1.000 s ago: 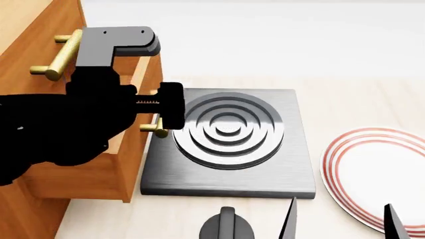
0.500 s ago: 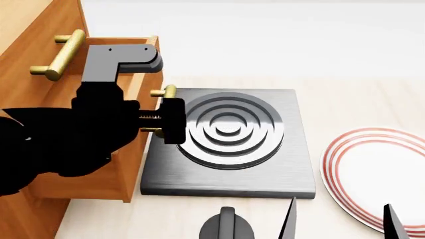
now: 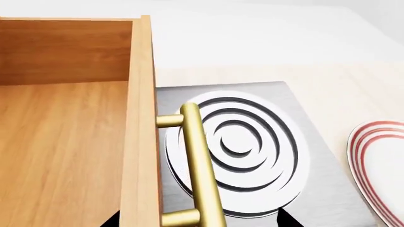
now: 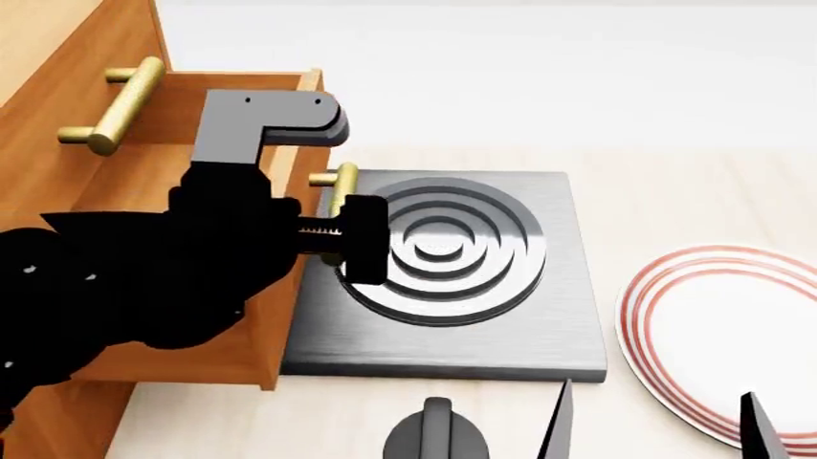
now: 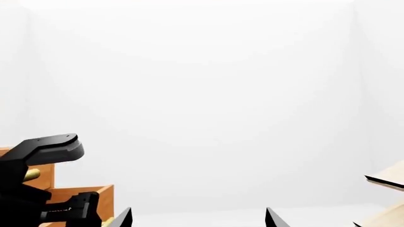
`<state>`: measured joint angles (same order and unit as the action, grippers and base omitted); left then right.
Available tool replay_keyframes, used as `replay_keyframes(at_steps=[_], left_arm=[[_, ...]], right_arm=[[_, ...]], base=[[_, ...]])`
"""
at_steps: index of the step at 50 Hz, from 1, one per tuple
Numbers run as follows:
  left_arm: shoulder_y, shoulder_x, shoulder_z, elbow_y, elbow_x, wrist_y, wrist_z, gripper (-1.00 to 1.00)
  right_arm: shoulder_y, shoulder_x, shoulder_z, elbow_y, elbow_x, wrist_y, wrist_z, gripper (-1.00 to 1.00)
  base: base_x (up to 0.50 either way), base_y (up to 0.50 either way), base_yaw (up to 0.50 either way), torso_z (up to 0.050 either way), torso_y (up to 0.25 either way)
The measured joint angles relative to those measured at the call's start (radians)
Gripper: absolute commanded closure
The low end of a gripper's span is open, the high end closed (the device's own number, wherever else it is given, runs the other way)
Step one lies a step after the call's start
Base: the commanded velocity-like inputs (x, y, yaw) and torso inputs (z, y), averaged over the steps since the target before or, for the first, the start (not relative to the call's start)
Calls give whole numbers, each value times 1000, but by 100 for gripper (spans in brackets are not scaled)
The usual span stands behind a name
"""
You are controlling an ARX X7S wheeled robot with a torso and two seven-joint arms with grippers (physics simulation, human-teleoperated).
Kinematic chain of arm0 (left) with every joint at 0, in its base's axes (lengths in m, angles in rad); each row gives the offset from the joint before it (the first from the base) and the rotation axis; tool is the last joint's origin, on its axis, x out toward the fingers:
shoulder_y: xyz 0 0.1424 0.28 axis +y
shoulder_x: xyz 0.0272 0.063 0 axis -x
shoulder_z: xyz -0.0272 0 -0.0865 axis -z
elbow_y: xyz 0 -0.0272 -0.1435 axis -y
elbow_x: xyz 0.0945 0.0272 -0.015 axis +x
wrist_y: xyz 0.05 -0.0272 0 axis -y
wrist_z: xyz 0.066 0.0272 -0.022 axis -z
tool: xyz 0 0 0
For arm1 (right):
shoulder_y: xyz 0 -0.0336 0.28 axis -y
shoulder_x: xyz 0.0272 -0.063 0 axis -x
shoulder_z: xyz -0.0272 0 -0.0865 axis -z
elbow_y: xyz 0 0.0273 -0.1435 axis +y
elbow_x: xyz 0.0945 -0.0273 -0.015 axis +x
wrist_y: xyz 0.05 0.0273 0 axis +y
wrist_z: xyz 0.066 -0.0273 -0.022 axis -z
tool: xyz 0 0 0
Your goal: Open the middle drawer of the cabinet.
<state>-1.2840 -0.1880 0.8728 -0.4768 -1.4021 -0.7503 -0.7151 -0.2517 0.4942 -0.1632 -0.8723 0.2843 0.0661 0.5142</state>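
The cabinet (image 4: 64, 67) stands at the left in the head view, with its top handle (image 4: 121, 100) showing. The middle drawer (image 4: 191, 359) is pulled well out over the stove plate; its lighter inside (image 3: 63, 142) shows in the left wrist view. My left gripper (image 4: 325, 234) is open and straddles the drawer front (image 3: 140, 142) and its brass handle (image 3: 200, 161). One finger is inside the drawer and the other finger (image 4: 364, 239) is outside the bar. The lowest handle is hidden behind the arm. My right gripper (image 4: 653, 430) is open and empty at the front right, and it also shows in the right wrist view (image 5: 197, 218).
A grey stove plate (image 4: 562, 325) with ringed burner lies right of the cabinet, partly under the drawer. A white plate with red rings (image 4: 715, 335) lies at the right. A black knob (image 4: 437, 435) sits at the front edge. A pale wooden edge (image 5: 385, 179) shows in the right wrist view.
The middle drawer has slid further out of the cabinet, toward the stove plate, and my left gripper has moved with it. The right arm has not moved.
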Motion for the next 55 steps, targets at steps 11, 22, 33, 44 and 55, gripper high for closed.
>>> replay_keyframes(at_steps=[11, 22, 33, 44, 55], left_arm=[[-5, 37, 9, -12, 17, 1, 0, -100], [-5, 95, 18, -18, -28, 32, 37, -100], [-6, 119, 30, -32, 3, 42, 36, -100], [5, 110, 54, -14, 28, 68, 53, -100], [31, 93, 87, 27, 62, 212, 60, -100]], right_arm=[[-1, 4, 3, -1, 5, -2, 3, -100], [-3, 7, 4, -1, 9, -6, 5, -100], [-7, 11, 7, 4, 13, -14, 7, -100], [-10, 14, 8, 5, 13, -18, 9, -100], [-13, 17, 7, 3, 12, -19, 13, -100]], base=[[0, 0, 0, 0, 0], [0, 0, 0, 0, 0], [3, -2, -4, 0, 0], [3, -4, -9, 0, 0], [3, -4, -7, 0, 0]])
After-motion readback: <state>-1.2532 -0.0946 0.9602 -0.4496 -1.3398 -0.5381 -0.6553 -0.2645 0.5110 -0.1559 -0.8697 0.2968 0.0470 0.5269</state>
